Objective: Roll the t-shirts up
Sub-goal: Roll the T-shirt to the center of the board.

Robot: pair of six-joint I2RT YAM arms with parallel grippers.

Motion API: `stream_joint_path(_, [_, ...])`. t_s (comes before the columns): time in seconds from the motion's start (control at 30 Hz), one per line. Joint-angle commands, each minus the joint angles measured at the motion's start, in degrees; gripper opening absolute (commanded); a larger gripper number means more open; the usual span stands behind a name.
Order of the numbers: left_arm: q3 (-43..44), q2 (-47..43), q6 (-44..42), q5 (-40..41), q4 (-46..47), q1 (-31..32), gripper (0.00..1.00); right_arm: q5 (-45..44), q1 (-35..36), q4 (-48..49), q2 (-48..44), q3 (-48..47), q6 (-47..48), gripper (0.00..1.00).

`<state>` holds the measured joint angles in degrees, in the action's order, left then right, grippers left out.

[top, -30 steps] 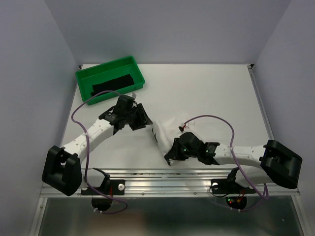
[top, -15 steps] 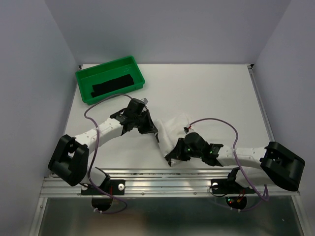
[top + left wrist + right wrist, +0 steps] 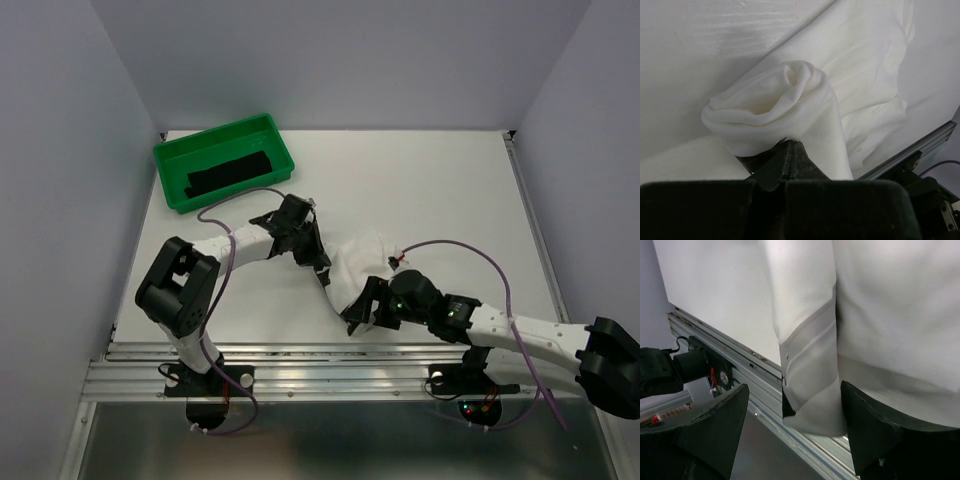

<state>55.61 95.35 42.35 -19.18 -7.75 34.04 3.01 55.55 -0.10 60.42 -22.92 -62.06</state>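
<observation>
left wrist: t-shirt [image 3: 785,107] pinched in gripper [image 3: 790,147]

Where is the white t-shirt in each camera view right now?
Top external: the t-shirt lies bunched just below the picture's centre.
Left wrist: its rolled end fills the centre, above the shut left end effector.
Right wrist: it fills the upper right, with one fold hanging inside the open right end effector.
Shared landmark: the metal rail.

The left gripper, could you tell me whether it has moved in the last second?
Yes: the left gripper has moved right and nearer, away from the green tray.
</observation>
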Motion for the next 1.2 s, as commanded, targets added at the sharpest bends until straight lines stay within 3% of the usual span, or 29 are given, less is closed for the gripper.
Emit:
stream_joint_path(0.0, [5.45,1.41,-1.74,-1.03,1.68,0.15,0.0,-5.46,-0.18,-11.57,-6.44,-4.66,3.78,0.76])
stream_joint_path(0.17, [9.59,5.36,-2.53,-2.09,1.33,0.5,0.0,-10.55,-0.18,-23.43,-6.2,-13.18,8.71,0.67])
stream_joint_path(0.53, [11.36,10.99,-3.32,-3.5,1.33,1.38,0.0,-17.07,1.67,-28.64,4.52,-24.19,13.19,0.41])
stream_joint_path(0.67, [11.62,12.4,-3.41,-3.67,1.51,1.73,0.0,-14.1,1.67,-26.46,5.4,-23.32,14.51,0.25])
stream_joint_path(0.8, [12.32,12.32,-3.41,-3.67,1.42,1.64,0.0,-11.27,1.67,-24.86,9.09,-19.81,13.81,0.16])
stream_joint_path(0.93, [13.73,10.56,-3.59,-3.06,0.02,1.64,0.0,-15.21,1.67,-25.65,14.62,-15.76,11.01,0.06])
stream_joint_path(1.17, [13.73,1.96,-2.89,-0.42,-2.27,1.64,0.0,-18.55,2.19,-28.89,12.89,-17.24,11.43,0.04])
